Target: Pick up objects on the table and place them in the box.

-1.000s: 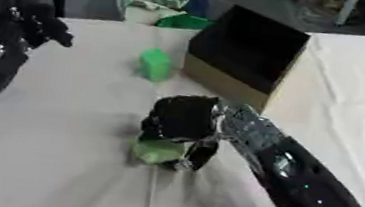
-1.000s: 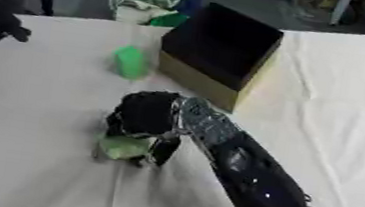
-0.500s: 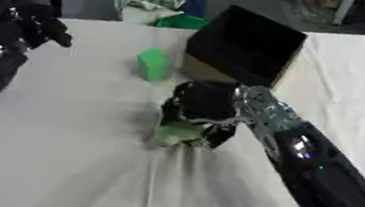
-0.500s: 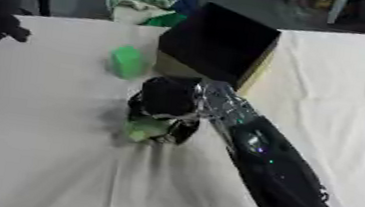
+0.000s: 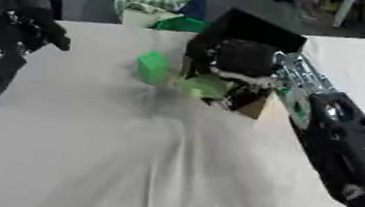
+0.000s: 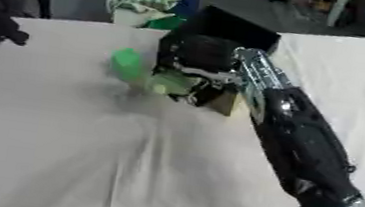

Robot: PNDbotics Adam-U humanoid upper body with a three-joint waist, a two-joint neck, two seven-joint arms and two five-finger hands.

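Two green things show on the white tabletop (image 5: 81,163): a pale green object (image 5: 206,86) pinched in the right hand's (image 5: 242,65) curled fingers, held above the cloth just before the black box (image 5: 257,32), and a green block (image 5: 153,68) standing just left of that hand. Far left, the left hand (image 5: 21,29) hangs, fingers curled on nothing.

right robot hand (image 5: 243,63) curled closed, left robot hand (image 5: 30,29) raised
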